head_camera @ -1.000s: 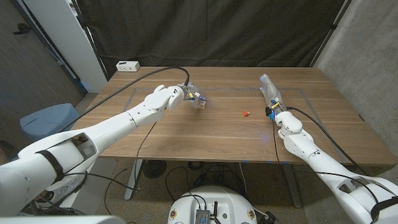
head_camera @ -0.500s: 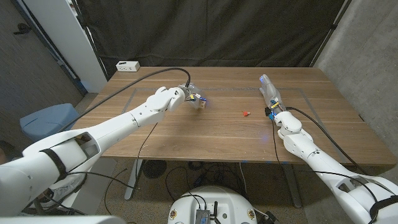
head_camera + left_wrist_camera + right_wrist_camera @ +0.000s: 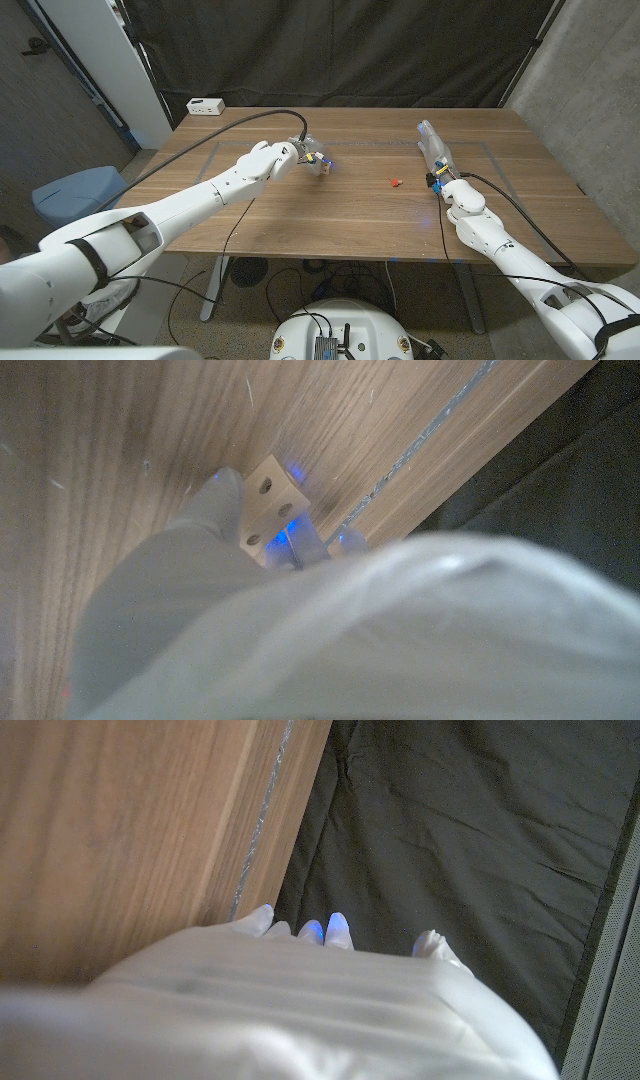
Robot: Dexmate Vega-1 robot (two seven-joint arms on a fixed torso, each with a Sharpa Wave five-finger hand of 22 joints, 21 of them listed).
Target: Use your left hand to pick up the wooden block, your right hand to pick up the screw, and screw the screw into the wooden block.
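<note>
The small pale wooden block (image 3: pixel 324 167) (image 3: pixel 270 506), with round holes in its faces, sits on the table (image 3: pixel 330 215) left of centre. My left hand (image 3: pixel 306 154) reaches over it. In the left wrist view one of its fingers (image 3: pixel 213 503) presses one side of the block and others close in on the opposite side, pinching it. I cannot tell whether the block is off the wood. The small red screw (image 3: pixel 395 182) lies alone on the table right of centre. My right hand (image 3: pixel 434 150) stands at the right, fingers stretched toward the far edge, holding nothing, a short way right of the screw.
A white power strip (image 3: pixel 204 105) lies at the table's far left corner. A black cable (image 3: pixel 200 140) runs along my left arm across the table's left part. A dark curtain hangs behind the table, and a blue chair (image 3: pixel 75 195) stands at the left.
My left hand has edged slightly right and closed in around the block. The right hand and the screw have not moved.
</note>
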